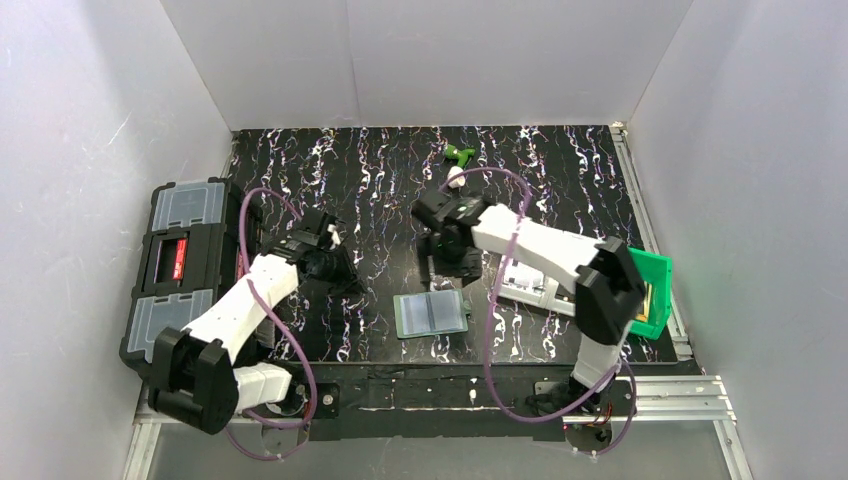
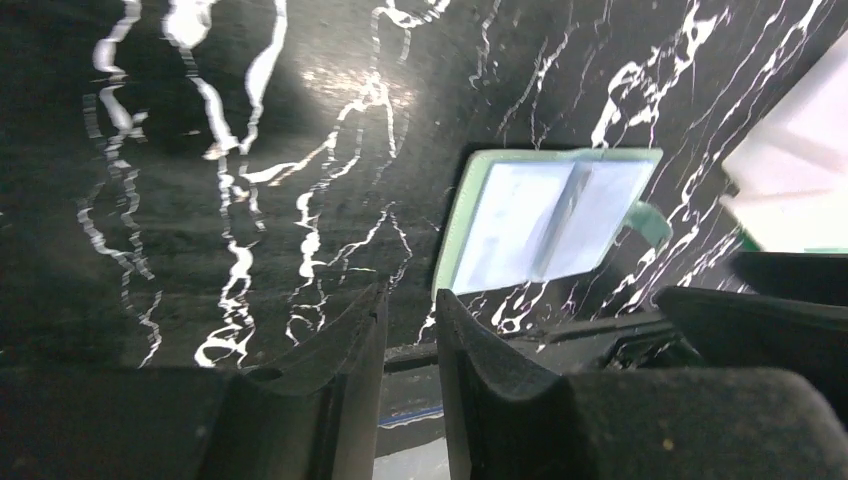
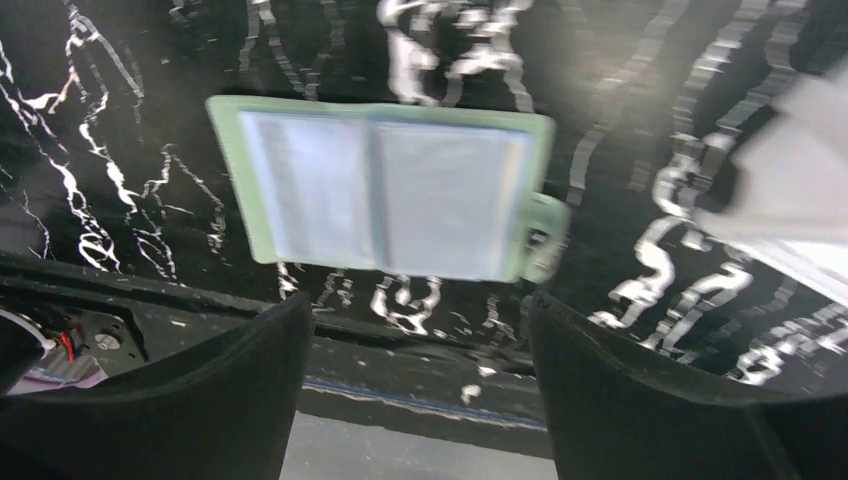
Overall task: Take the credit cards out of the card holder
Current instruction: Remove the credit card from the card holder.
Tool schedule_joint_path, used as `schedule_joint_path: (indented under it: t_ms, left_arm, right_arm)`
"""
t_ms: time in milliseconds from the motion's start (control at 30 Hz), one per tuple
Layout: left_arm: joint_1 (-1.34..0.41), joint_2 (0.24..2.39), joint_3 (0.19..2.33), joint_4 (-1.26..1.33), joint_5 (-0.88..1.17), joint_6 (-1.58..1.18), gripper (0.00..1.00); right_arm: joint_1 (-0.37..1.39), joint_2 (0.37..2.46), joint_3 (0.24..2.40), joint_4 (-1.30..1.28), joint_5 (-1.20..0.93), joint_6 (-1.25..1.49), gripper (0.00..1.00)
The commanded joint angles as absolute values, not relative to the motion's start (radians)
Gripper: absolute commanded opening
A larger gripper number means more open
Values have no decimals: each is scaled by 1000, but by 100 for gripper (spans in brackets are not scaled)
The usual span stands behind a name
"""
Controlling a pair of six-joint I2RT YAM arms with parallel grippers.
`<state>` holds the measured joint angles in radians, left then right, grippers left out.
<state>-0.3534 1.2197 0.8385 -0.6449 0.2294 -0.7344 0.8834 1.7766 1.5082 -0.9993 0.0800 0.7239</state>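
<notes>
Card holder [image 1: 431, 313] spread open
Grey-green, flat, pale pockets up, at the table's [image 1: 300, 180] 6 o'clock; snap tab toward 3 o'clock.

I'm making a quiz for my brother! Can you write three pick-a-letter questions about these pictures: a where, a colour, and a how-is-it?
1. Where is the card holder?
A. Flat on the table, near its front edge.
B. Against the back wall.
C. Up in the air.
2. What colour is its border?
A. Red.
B. Pale green.
C. Yellow.
3. How is it?
A. Snapped shut.
B. Opened flat.
C. Standing on edge.
Answers: 1 A, the top view shows it by that edge. 2 B, both wrist views show a pale green rim. 3 B, both halves lie spread beside the middle fold.
</notes>
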Motion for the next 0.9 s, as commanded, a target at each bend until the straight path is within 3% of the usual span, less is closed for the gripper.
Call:
schedule_joint_path:
  t_ms: [0,467,867]
  left_arm:
    - [-299,1125,821,-733,163,-749,24]
    - [-269,1097,813,-741,194,-750,24]
    - [-270,1132,813,-710,229,-747,23]
  right_arm:
    - [982,1910,1633,-968,67,758,87]
    - [1052,2127,1736,-985,40,727,88]
    - [1052,2183,1720,-961,-27,703,67]
